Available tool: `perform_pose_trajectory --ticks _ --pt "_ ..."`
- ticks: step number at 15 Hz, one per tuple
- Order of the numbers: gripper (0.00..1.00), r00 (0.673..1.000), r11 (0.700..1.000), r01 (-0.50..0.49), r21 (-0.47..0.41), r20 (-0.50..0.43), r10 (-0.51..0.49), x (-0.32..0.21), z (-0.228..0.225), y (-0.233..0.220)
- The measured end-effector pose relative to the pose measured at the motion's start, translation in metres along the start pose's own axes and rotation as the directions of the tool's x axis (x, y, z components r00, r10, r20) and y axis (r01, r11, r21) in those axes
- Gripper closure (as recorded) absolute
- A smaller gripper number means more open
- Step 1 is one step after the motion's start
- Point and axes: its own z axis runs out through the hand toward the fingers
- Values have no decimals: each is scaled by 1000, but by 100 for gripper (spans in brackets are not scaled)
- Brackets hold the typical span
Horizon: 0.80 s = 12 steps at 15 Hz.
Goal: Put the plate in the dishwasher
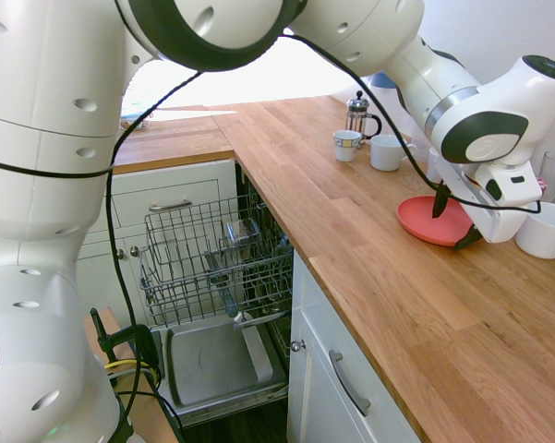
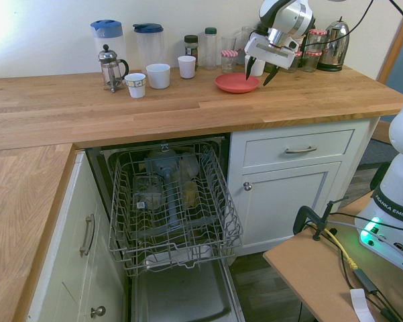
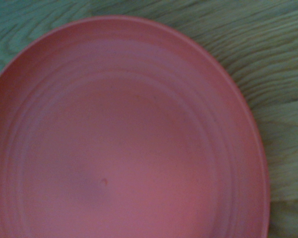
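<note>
Coral-pink and shallow, the plate [image 1: 428, 221] lies flat on the wooden countertop [image 1: 388, 268], well apart from the dishwasher [image 2: 171, 208], whose door is down and whose grey wire rack [image 2: 173, 204] is pulled out. The gripper [image 1: 452, 222] hangs well above the plate with its dark fingers spread apart and nothing between them, so the step in hand looks like the approach to the first grasp. Next, I judge, one finger must go under or over the raised rim and pinch it, since the plate sits flush on the wood.

From the second exterior view, the rack's contents, a French press [image 2: 110, 67], mugs and jars along the wall are visible; the wrist view shows only the plate's ringed inner surface [image 3: 124, 144] and a strip of wood grain.
</note>
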Motion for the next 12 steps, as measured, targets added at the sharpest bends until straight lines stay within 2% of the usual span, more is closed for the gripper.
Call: perform_pose_trajectory --ticks 3,4,12 --pt "0 999 999 -48 16 7 48 15 10 -2" --pt "100 998 998 -64 24 10 64 18 12 -3" --pt "100 995 994 -94 59 28 93 24 17 -12"
